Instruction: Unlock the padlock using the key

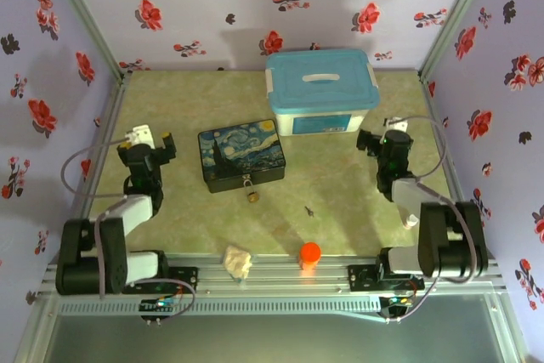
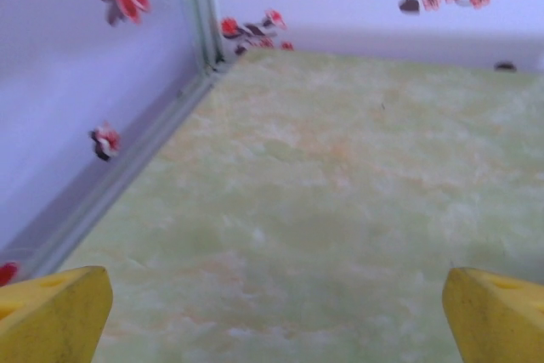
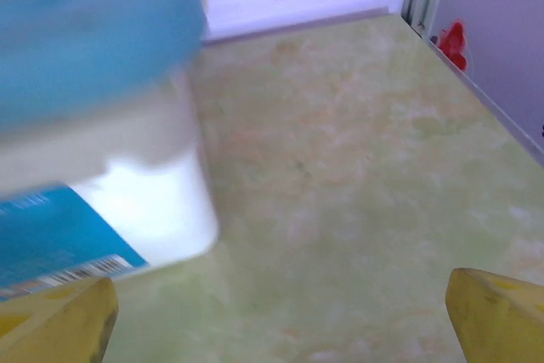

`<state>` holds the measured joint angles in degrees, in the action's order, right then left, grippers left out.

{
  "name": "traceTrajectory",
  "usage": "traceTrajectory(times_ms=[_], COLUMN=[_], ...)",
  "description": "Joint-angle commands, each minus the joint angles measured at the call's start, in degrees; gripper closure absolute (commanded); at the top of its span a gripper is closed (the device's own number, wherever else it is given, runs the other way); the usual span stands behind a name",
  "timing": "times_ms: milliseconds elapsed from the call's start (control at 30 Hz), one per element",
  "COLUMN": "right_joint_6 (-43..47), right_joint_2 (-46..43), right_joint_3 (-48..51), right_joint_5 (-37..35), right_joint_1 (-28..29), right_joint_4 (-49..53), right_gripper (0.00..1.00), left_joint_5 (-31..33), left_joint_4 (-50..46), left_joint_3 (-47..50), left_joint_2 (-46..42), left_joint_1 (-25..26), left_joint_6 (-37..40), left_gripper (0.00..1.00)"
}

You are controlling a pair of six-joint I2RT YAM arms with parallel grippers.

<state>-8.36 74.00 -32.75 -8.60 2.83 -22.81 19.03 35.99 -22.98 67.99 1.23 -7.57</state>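
Table, counts: one padlock mid-table, by the latch on the near side of one Starry Night box. One key lies just right of it, apart, in the open. One blue-lidded bin at the far edge, barcode label too blurred to read. One orange cap and one crumpled white wad at the near edge. Left gripper and right gripper: jaws wide apart, empty.

The padlock sits at the near edge of the painted box. The key lies nearer, right of the box. The lidded storage bin stands behind and right of the box; the cap and crumpled wad lie well before it.
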Motion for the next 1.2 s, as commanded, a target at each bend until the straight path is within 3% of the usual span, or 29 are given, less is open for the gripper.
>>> traceTrajectory(times_ms=[0,67,133,233,367,467,567,767,900,1167], right_joint_6=[-8.0,-11.4,-13.1,-13.2,-15.4,-15.6,-17.3,-19.0,-18.9,-18.9], right_joint_2=[-3.8,-5.5,-6.9,-7.8,-8.5,-9.2,-10.4,-9.2,-6.2,1.4], right_joint_3=[-5.1,-6.0,-6.3,-7.9,-7.3,-6.7,-4.6,-0.3,-1.3,-2.8], right_joint_5=[3.1,7.6,11.5,13.0,15.7,13.6,10.7,12.9,11.7,7.9], right_joint_1=[0.9,1.7,4.0,9.0,16.1,23.9,30.5,37.1,39.7,44.2], right_joint_4=[20.0,23.6,26.6,35.0,43.2,48.4,50.2,46.6,46.9,46.2], right_gripper=[0.01,0.01,0.01,0.03,0.17,0.21,0.27,0.54,0.61,0.62], left_joint_5=[2.4,-4.3,-13.9,-22.8,-26.9,-31.2,-32.0,-32.0,-32.3,-32.3], left_joint_4=[-16.8,-23.7,-21.3,-20.1,-29.9,-34.2,-39.1,-41.7,-42.1,-40.6], left_joint_3=[-5.8,-8.1,-6.4,-4.4,-7.8,-10.6,-13.8,-18.5,-20.1,-18.4], left_joint_2=[-7.5,-10.9,-13.7,-17.9,-21.0,-20.6,-19.5,-17.9,-16.5,-16.0], left_joint_1=[0.0,0.1,0.2,0.6,5.5,11.2,18.4,27.8,31.3,34.8], left_joint_6=[-14.8,-22.0,-25.8,-30.4,-29.3,-28.2,-26.2,-26.7,-26.4,-27.5], left_gripper=[0.0,0.0,0.0,0.0,0.0,0.0,0.0,0.0,0.0,0.0])
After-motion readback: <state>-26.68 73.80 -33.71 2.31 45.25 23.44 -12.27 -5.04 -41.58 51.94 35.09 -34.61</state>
